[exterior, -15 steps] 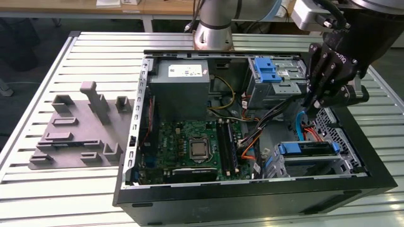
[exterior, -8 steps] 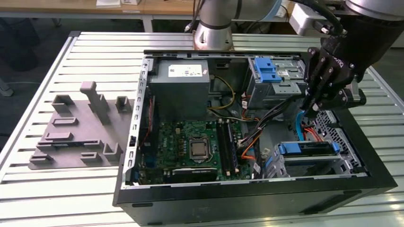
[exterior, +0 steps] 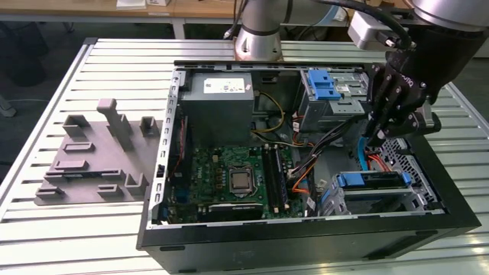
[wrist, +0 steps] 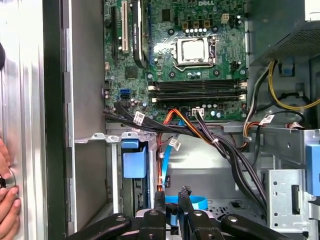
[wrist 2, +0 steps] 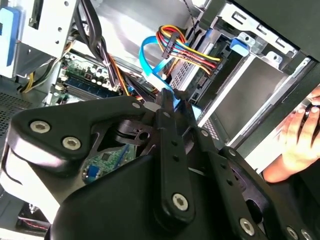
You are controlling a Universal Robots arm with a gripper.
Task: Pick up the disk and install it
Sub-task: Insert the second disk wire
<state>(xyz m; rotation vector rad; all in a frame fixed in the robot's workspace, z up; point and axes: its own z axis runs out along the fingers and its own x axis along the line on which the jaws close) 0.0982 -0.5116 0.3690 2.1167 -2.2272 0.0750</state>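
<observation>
Slatted metal surface [exterior: 77, 229] is carrying the open computer case [exterior: 306, 252]; the end effector [wrist: 172, 197], fingers nearly closed and empty, is hovering inside it by the blue cable, needing square alignment.

Setting: robotics lab or test workshop. Evidence: slatted aluminium bench [exterior: 114, 229]; robot arm base [exterior: 258, 34] mounted on it; opened desktop computer case [exterior: 306, 240] lying on its side; grey moulded fixture tray [exterior: 91, 166]; wooden desks [exterior: 153, 8] behind.
</observation>
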